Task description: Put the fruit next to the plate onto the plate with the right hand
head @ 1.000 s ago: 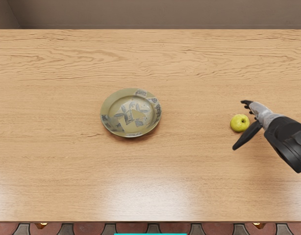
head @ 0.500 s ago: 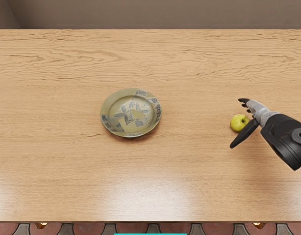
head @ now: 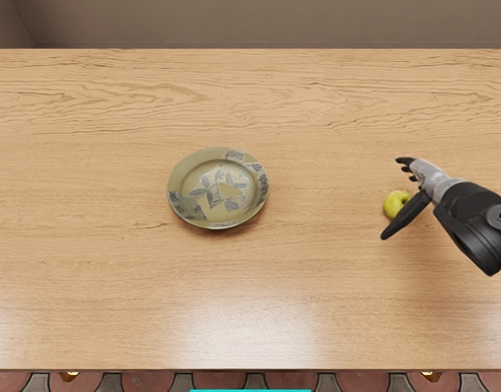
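Wood-grained tabletop [head: 112, 269], head view: a small yellow-green round fruit [head: 393, 203] is found at three o'clock of the olive patterned ceramic plate [head: 179, 184], well apart. The black robotic right hand [head: 419, 193] is spread wide around it (nothing gripped); it could be rolled away by an off-centre closure.

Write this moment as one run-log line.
right hand: open, at fruit | fruit: on table, right of plate | left hand: not in view
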You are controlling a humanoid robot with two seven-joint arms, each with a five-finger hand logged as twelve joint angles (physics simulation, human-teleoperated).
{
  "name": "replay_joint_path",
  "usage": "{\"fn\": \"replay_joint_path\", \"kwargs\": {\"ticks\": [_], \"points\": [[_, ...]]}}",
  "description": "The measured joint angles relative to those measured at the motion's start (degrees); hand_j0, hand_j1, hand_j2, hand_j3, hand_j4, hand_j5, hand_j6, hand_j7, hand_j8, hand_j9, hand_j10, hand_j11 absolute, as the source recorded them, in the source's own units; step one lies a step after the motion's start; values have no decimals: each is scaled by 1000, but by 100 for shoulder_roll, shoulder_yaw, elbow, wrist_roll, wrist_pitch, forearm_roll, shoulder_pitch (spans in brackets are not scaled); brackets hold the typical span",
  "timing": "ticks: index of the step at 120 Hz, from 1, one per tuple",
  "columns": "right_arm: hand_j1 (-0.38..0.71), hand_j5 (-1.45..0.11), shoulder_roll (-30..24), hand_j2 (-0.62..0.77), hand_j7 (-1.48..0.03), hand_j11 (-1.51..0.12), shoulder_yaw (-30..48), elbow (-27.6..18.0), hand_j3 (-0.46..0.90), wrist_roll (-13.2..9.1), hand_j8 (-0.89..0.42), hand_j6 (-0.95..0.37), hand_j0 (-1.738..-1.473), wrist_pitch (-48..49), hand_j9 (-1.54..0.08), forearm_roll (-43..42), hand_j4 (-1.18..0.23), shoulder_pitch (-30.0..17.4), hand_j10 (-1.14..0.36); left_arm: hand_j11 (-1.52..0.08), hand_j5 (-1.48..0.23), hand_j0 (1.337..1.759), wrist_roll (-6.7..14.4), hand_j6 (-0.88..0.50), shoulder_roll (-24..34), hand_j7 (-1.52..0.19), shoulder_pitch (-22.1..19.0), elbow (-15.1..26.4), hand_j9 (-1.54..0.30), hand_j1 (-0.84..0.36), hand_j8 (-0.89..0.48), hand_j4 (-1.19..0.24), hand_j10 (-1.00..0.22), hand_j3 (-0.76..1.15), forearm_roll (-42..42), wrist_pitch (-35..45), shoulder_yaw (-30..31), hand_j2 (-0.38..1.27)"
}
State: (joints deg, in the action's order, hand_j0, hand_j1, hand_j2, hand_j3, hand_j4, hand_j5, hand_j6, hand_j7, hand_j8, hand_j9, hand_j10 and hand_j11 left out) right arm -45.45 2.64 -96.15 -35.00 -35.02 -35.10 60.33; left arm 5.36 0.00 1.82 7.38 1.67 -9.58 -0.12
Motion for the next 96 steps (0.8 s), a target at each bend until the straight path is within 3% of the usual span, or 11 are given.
{"fn": "replay_joint_path", "kwargs": {"ticks": [18,96], "points": [[-285,-71,102,-9,-71,-71,0,71,0,0,-57,-57,-1658,0,-71,17,-56,-11,-56,-304,-304,1658,0,-234,0,-304,2,0,-304,69,-234,-234,-234,0,0,0,-2,47],[-32,-345,84,-51,-345,-345,-136,253,0,0,-268,-268,-1658,0,-345,22,-267,-60,-267,-304,-304,1658,0,-234,0,-304,-4,0,-304,69,-234,-234,-234,0,0,0,1,47]]}}
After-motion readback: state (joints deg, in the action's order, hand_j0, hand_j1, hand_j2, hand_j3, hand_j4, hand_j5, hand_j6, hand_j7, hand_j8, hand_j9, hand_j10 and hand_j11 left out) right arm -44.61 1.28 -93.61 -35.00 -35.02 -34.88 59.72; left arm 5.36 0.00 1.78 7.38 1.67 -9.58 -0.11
